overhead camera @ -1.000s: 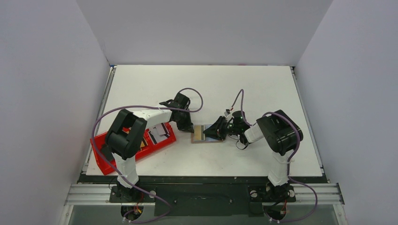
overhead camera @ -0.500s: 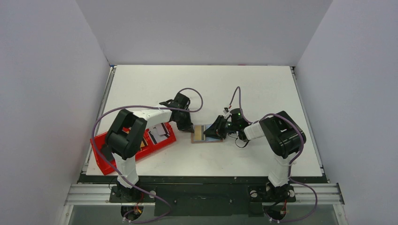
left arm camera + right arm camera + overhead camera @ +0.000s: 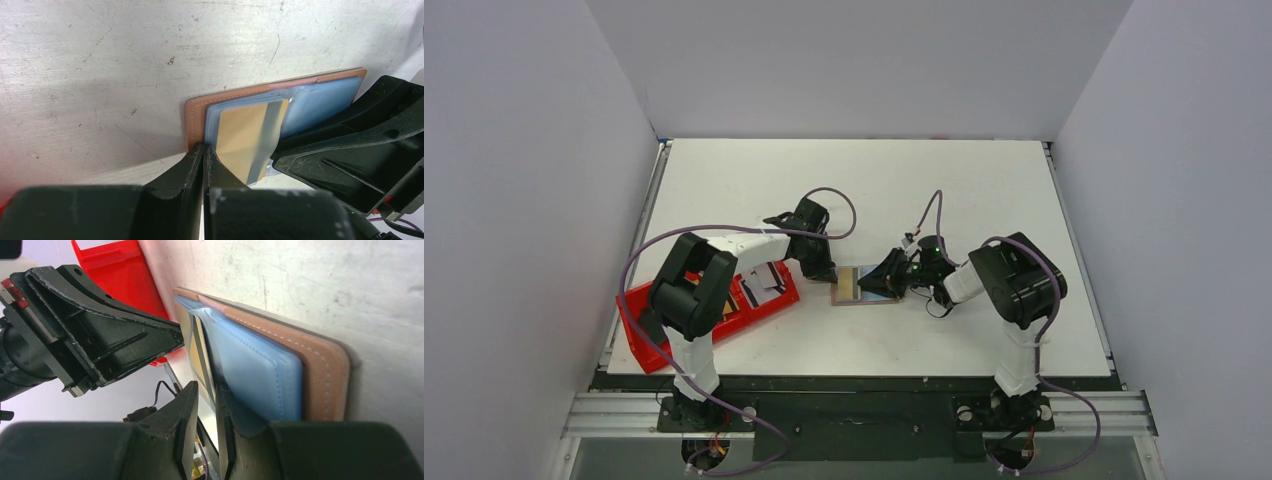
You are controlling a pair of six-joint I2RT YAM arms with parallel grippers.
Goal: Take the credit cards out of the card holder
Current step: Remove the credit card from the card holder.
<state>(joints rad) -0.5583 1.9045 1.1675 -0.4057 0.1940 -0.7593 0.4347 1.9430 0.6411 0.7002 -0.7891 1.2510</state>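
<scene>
Card holder [image 3: 197, 107] lies open on bench; left hand [image 3: 204, 155], fingers together, pins its edge. Right hand [image 3: 206, 405] nips a thin, stiff, slippery card [image 3: 199, 357]; grip its exposed edge.

White table [image 3: 924, 180] — bears: red tray [image 3: 649, 345] at near-left edge; open tan card holder [image 3: 848, 284] at centre — lying flat.
</scene>
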